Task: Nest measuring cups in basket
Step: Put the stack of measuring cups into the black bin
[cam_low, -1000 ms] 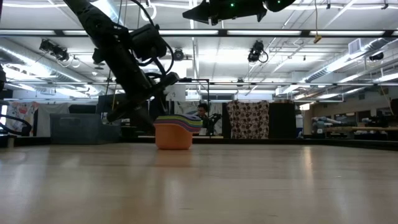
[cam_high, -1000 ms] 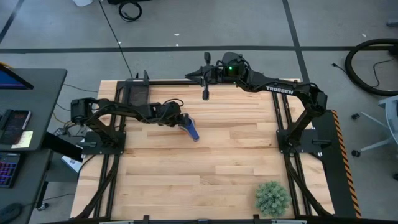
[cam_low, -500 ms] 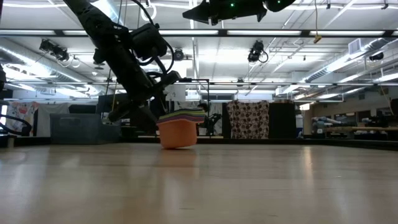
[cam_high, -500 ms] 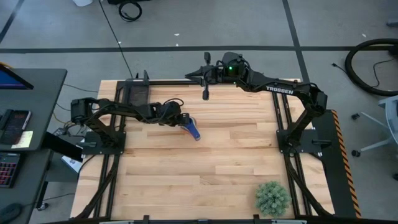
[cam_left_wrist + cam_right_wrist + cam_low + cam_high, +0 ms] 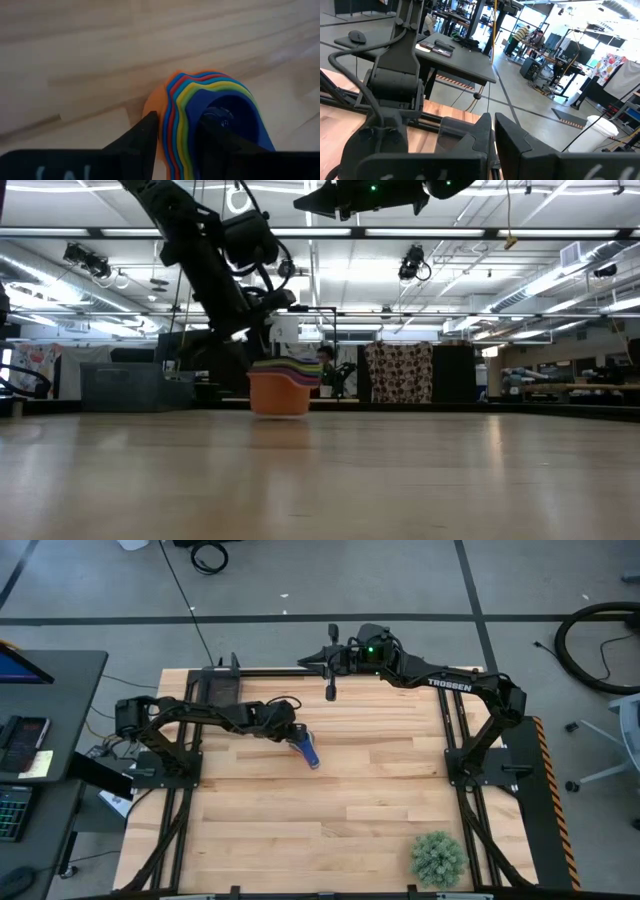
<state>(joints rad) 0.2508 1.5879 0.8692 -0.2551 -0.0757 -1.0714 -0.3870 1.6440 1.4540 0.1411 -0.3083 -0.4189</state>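
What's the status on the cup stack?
Left pincer clamped on nested cup stack rim, stack lifted. Right pincer shut, parked high at rear. Nothing blocking.

A robotics lab or workshop in an open industrial hall: a wooden desk (image 5: 330, 790) with mounted arms, grey concrete floor (image 5: 300, 580), ceiling strip lights (image 5: 420, 232), work desks with a monitor (image 5: 20, 665), people working beyond

The left arm is stretched toward three o'clock, its left gripper (image 5: 297, 740) angled down – fingers (image 5: 142, 137) clamped over a rim. The right arm is folded along the twelve o'clock edge – its right gripper (image 5: 329, 692) held closed, empty.
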